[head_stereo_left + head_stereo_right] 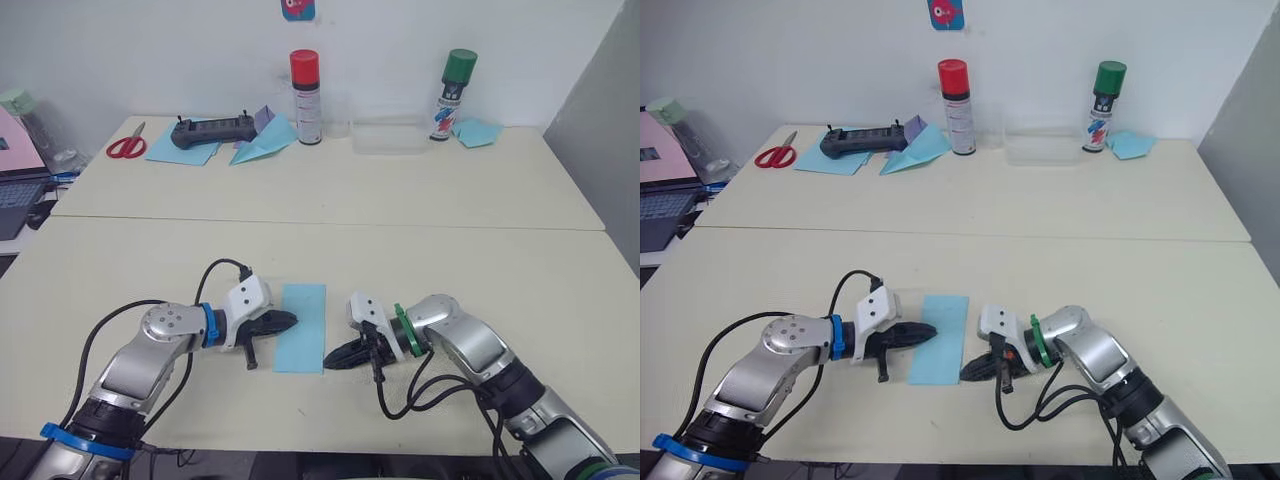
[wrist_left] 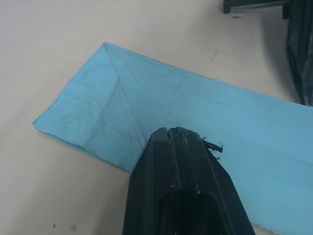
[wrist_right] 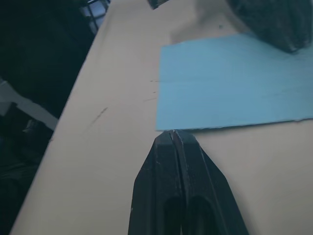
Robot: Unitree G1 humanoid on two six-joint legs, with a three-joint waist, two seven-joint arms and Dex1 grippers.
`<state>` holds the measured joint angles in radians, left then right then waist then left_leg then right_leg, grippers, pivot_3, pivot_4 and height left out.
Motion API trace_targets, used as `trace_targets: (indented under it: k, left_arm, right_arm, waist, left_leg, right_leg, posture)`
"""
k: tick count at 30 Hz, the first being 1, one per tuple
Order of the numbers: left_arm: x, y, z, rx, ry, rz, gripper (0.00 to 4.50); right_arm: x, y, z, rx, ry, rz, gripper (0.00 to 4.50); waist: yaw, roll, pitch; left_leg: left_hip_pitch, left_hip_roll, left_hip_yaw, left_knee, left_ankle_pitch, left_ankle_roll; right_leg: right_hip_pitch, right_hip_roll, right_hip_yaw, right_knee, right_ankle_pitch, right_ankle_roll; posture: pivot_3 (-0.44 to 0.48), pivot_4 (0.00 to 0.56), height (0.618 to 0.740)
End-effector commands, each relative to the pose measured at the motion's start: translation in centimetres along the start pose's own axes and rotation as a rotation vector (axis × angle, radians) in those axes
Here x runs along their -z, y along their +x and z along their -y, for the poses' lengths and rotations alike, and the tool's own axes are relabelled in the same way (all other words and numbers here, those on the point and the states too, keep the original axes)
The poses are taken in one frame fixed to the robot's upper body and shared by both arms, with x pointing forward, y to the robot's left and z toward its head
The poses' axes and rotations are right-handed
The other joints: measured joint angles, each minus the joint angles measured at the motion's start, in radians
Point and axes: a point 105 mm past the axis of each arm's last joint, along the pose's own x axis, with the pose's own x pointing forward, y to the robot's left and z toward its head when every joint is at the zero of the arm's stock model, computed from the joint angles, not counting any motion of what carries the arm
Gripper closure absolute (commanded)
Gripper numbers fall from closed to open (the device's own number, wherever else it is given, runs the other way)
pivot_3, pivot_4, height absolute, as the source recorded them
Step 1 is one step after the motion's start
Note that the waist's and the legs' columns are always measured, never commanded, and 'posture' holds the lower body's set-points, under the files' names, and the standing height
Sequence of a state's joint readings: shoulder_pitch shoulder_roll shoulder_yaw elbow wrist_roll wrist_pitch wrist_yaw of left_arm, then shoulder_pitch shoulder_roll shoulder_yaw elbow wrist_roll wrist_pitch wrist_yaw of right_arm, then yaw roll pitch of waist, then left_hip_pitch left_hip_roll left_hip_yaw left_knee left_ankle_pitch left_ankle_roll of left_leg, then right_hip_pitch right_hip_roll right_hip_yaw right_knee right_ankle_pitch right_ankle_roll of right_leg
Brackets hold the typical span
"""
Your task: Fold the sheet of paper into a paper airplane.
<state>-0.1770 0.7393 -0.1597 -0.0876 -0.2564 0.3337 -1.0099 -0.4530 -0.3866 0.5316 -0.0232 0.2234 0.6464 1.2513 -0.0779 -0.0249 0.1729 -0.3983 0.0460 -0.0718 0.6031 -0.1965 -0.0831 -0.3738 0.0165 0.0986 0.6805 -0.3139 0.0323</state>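
The sheet of paper [image 1: 302, 326] lies flat on the near table, a narrow light-blue rectangle folded lengthwise with crease lines [image 2: 117, 110] showing. My left gripper [image 1: 288, 321] is shut, its tips resting on the sheet's left edge. On the other side my right gripper [image 1: 332, 357] is also shut, its tips just off the sheet's near right corner [image 3: 161, 125] on the bare table. Nothing is held by either.
On the far table stand a red-capped spray can [image 1: 306, 97], a green-capped can [image 1: 452, 94], a clear box [image 1: 388, 136], red scissors [image 1: 127, 146], a black controller [image 1: 212, 131] on flat blue sheets, a larger blue dart [image 1: 262, 143] and a teal scrap [image 1: 478, 132]. A laptop [image 1: 18, 190] sits far left.
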Motion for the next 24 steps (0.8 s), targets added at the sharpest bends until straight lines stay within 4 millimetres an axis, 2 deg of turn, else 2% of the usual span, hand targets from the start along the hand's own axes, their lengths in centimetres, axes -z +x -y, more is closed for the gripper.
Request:
trace_targets:
  k: [1,4,8,10,14,16,18,21,24]
  left_arm:
    - [2.6,0.1,0.5,-0.001,-0.061,-0.107,4.50]
    - [2.5,0.1,0.3,-0.010,-0.061,-0.105,4.50]
    - [2.3,0.1,0.1,-0.027,-0.066,-0.091,4.50]
    - [2.2,0.2,-0.1,-0.033,-0.069,-0.084,4.50]
    - [1.6,0.7,-0.5,-0.049,-0.092,-0.041,4.50]
    - [0.9,0.7,-1.0,-0.063,-0.116,-0.005,4.50]
    - [-0.1,0.1,-1.9,-0.087,-0.123,0.029,4.50]
    - [-2.2,-2.1,-3.8,-0.126,-0.107,0.091,4.50]
    - [-3.3,-3.4,-4.8,-0.142,-0.084,0.115,4.50]
  right_arm:
    - [2.7,1.3,-2.1,-0.144,0.162,-0.058,4.48]
    - [2.5,0.8,-1.9,-0.145,0.139,-0.065,4.48]
    - [-1.1,-2.6,1.4,0.061,-0.030,0.019,4.48]
    - [-2.6,-2.9,2.3,0.123,-0.061,0.086,4.48]
    - [-4.0,-1.8,4.0,0.234,-0.114,0.156,4.48]
    - [-3.9,-1.1,4.8,0.269,-0.116,0.157,4.48]
    - [-3.0,-0.4,5.2,0.290,-0.108,0.110,4.48]
    - [-1.2,0.3,5.3,0.293,-0.147,0.007,4.48]
    - [-0.5,0.4,5.4,0.296,-0.154,-0.017,4.48]
  waist:
    - [0.000,-0.002,-0.002]
    - [0.001,-0.003,-0.004]
    - [0.003,-0.003,-0.002]
    - [0.003,-0.002,0.000]
    - [0.003,-0.001,0.002]
    - [0.004,-0.001,0.002]
    - [0.007,-0.001,0.003]
    - [0.009,-0.002,0.005]
    - [0.007,-0.003,0.006]
  left_leg:
    - [0.000,0.000,0.000,-0.001,0.000,0.000]
    - [0.000,0.000,0.000,-0.002,-0.001,-0.001]
    - [0.000,-0.001,0.000,-0.003,-0.001,-0.001]
    - [-0.001,0.000,0.000,-0.003,-0.001,-0.001]
    - [0.000,-0.001,0.000,-0.003,-0.001,-0.001]
    - [0.000,-0.001,-0.001,-0.003,-0.001,-0.001]
    - [-0.001,-0.001,0.000,-0.003,-0.001,-0.001]
    - [-0.002,-0.001,0.000,-0.003,-0.001,-0.001]
    - [-0.002,0.000,-0.001,-0.004,-0.001,-0.001]
  right_leg:
    - [0.000,0.000,0.000,0.000,-0.001,0.000]
    - [0.000,0.000,-0.001,-0.001,-0.002,0.000]
    - [0.000,0.000,-0.001,-0.001,-0.001,0.003]
    - [0.000,0.000,-0.001,-0.001,0.001,0.006]
    - [0.000,0.000,-0.001,-0.001,0.001,0.006]
    - [0.000,0.000,-0.001,0.000,0.002,0.007]
    - [-0.001,0.000,-0.001,0.000,0.002,0.008]
    - [-0.002,0.000,-0.001,0.000,0.002,0.008]
    - [-0.003,0.001,-0.002,0.000,0.002,0.008]
  posture:
    - [0.000,0.150,0.740]
    - [0.000,0.150,0.740]
    - [0.000,0.150,0.740]
    - [0.000,0.150,0.740]
    - [0.000,0.150,0.740]
    - [0.000,0.150,0.740]
    - [0.000,0.150,0.740]
    - [0.000,0.150,0.740]
    - [0.000,0.150,0.740]
